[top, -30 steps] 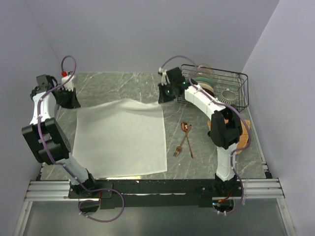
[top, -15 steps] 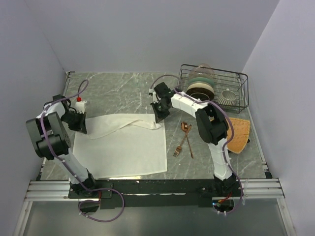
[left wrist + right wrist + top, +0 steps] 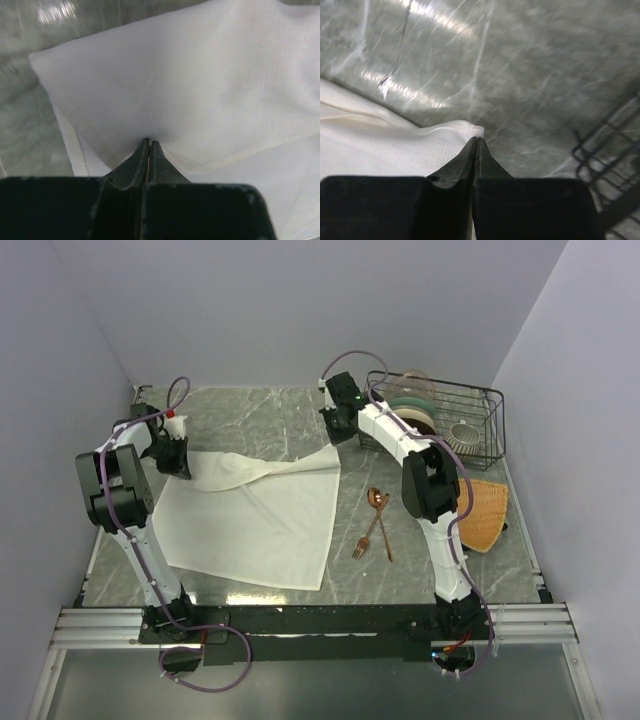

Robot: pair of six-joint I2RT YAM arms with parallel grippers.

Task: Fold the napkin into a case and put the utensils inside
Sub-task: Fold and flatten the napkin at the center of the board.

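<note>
Napkin (image 3: 250,515) lay spread on the counter (image 3: 250,410), its far edge raised between the two arms. The left tool (image 3: 149,143) was pinched tight on the far-left corner and the right tool (image 3: 476,141) on the far-right corner. The utensils (image 3: 375,525) lay crossed on the counter near the napkin's right edge.
</note>
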